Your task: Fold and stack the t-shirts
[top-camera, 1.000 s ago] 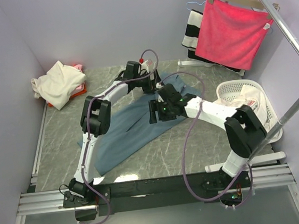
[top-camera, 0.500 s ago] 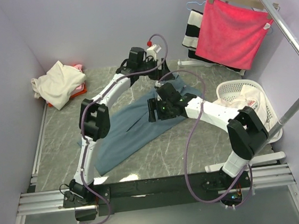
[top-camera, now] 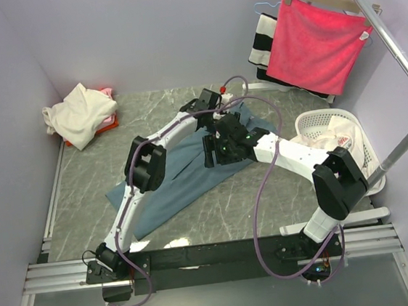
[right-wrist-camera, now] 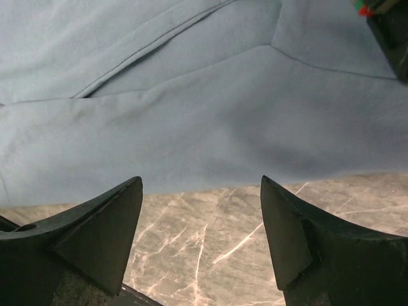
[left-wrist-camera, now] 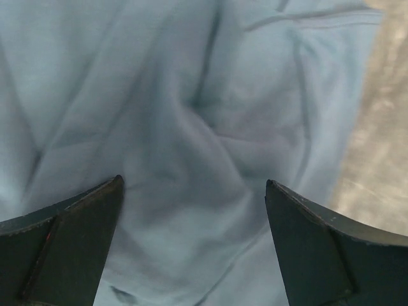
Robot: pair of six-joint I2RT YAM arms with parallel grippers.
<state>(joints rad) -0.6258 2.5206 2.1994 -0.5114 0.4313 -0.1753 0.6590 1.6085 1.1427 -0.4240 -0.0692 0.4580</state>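
Stretching forward, the left gripper and right gripper hung wide open, holding nothing, over the blue-grey t-shirt, which lay creased and bunched.

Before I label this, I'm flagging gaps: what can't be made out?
In the top view:
Blue-grey t-shirt: far end under left arm and right arm.
Pink/red t-shirt: mostly under cream t-shirt.
Basket contents: partly behind right arm.
Striped cloth: mostly behind pink towel.

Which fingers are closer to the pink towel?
Left. The left fingers hang over the shirt at its far part, toward the towel; the right fingers hang over its near edge, farther away.
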